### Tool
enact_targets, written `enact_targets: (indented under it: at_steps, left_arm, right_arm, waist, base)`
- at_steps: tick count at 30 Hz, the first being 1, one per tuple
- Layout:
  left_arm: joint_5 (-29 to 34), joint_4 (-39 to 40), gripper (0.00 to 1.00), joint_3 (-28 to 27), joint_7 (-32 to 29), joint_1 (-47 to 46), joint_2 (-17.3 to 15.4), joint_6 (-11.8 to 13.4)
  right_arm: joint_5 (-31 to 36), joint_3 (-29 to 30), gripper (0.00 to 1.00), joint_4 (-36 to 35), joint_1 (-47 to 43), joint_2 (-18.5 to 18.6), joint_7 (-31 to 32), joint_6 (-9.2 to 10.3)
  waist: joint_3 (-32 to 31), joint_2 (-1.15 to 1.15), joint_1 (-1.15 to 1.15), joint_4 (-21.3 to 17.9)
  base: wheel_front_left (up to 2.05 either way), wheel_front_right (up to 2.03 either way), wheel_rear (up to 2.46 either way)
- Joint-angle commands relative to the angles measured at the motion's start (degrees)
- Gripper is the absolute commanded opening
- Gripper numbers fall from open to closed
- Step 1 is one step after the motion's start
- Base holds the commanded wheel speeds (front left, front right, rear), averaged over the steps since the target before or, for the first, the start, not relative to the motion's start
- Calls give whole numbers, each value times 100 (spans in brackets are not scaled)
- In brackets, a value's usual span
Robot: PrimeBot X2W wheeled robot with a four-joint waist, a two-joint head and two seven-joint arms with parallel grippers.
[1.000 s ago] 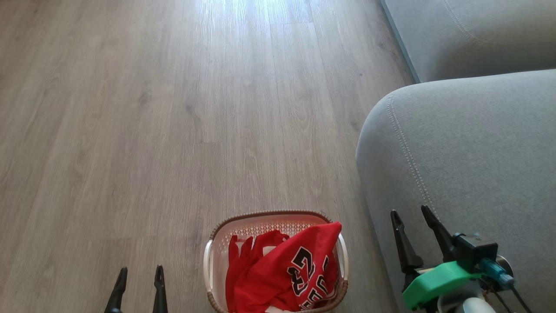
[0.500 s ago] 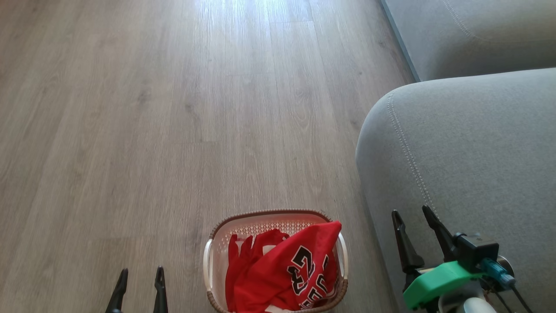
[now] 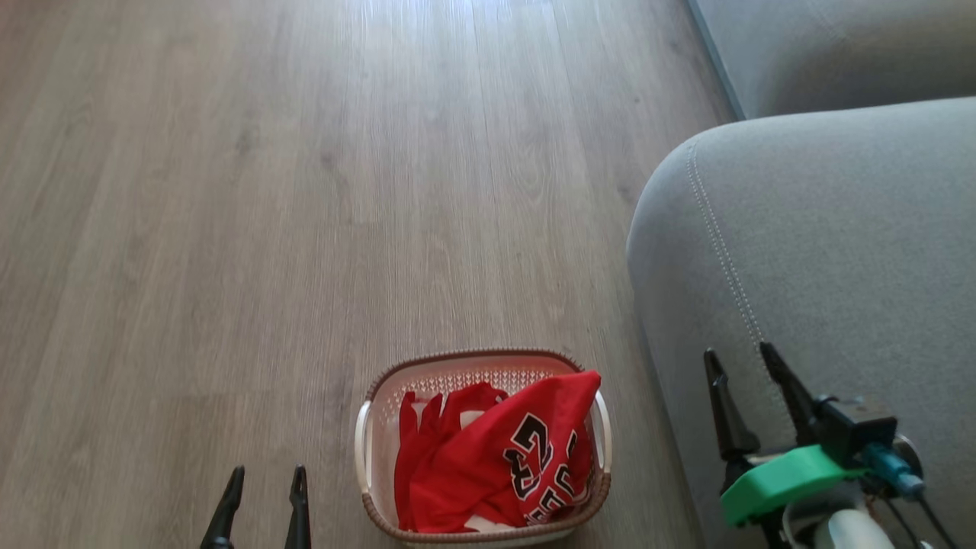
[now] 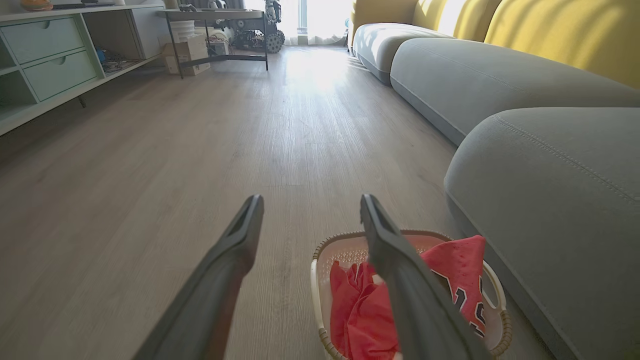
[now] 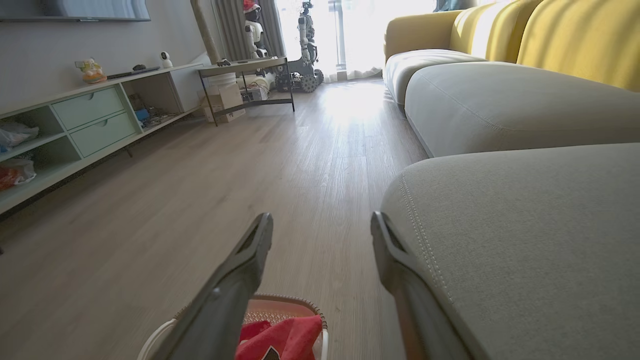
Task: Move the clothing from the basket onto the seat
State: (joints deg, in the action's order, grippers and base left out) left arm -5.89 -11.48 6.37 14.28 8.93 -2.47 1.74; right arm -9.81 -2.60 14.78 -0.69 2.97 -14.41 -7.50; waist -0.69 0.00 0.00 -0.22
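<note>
The left gripper [image 3: 268, 473] is near, at the lower left, its jaws apart and empty. The right gripper [image 3: 738, 352] is also apart and empty, by the front edge of the seat [image 3: 839, 252]. Between them, 1 basket [image 3: 473, 355] stands on the floor [image 3: 229, 191] with the clothing [image 3: 488, 473] inside, probably 2 red pieces. The fabric looks light, soft and slippery, so I would pinch a raised fold at the top. Farther back lies 1 more cushion [image 3: 823, 53].
</note>
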Motion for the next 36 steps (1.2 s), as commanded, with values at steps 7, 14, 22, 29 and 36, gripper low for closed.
enact_targets:
  at_steps: [7, 14, 22, 29, 36]
  left_arm:
    - [201, 29, 100, 26, 72, -831, -97, -118]
    - [367, -397, 100, 311, 72, -1769, -91, -257]
    - [530, -1456, 100, 684, 72, -2983, -87, -494]
    - [795, -2879, 100, 1261, 67, -4287, -82, -768]
    - [848, -4082, 100, 1696, 10, -5241, -63, -874]
  right_arm:
    - [81, 127, 100, -670, 558, -9, -59, 1]
    - [108, 410, 100, -1049, 1197, -9, -59, 1]
    - [45, 516, 100, -1370, 1951, -9, -59, 1]
    - [-45, 561, 100, -1725, 2481, -9, -59, 1]
    - [-120, 461, 100, -1998, 2620, -9, -59, 1]
  waist:
    - [724, 0, 0, -96]
    - [1794, 0, 0, -331]
    - [2977, 0, 0, -676]
    - [3927, 0, 0, -863]
    - [4416, 0, 0, -965]
  base:
    - [0, 0, 0]
    - [0, 0, 0]
    - [0, 0, 0]
    - [0, 0, 0]
    - [0, 0, 0]
